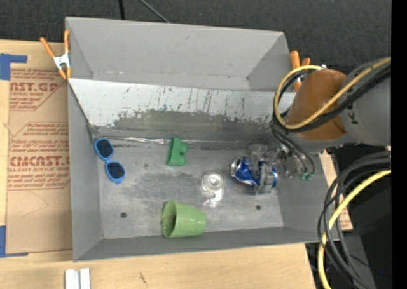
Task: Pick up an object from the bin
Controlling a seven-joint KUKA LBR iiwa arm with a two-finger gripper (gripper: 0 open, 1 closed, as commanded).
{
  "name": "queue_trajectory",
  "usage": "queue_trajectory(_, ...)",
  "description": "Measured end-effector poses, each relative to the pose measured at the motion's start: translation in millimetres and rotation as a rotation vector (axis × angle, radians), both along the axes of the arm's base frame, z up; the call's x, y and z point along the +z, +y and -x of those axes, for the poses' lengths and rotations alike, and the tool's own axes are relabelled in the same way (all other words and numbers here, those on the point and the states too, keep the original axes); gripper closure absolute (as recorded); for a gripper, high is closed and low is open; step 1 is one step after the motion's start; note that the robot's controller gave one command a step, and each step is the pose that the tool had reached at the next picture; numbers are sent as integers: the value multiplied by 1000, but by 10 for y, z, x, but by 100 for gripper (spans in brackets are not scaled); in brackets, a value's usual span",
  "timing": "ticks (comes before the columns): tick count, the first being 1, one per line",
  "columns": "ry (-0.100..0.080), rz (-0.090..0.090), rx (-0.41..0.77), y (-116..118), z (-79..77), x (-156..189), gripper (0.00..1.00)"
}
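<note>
While gripper hangs at blue can — bin's right | opening: cannot tell | best: centre on can, descend straight.

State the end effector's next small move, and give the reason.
Probably lower straight onto the crumpled blue metal can. The end effector sits right at it near the right side of the grey metal bin, and the nearest neighbour, a clear round plastic piece, lies apart to the can's left.
</note>
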State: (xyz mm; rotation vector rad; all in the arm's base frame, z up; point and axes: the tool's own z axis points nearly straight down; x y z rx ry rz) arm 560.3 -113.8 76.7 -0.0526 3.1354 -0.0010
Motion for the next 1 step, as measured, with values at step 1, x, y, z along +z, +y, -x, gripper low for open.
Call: queue_trajectory(1, -4, 2, -20, -138, 545, 1908, 100)
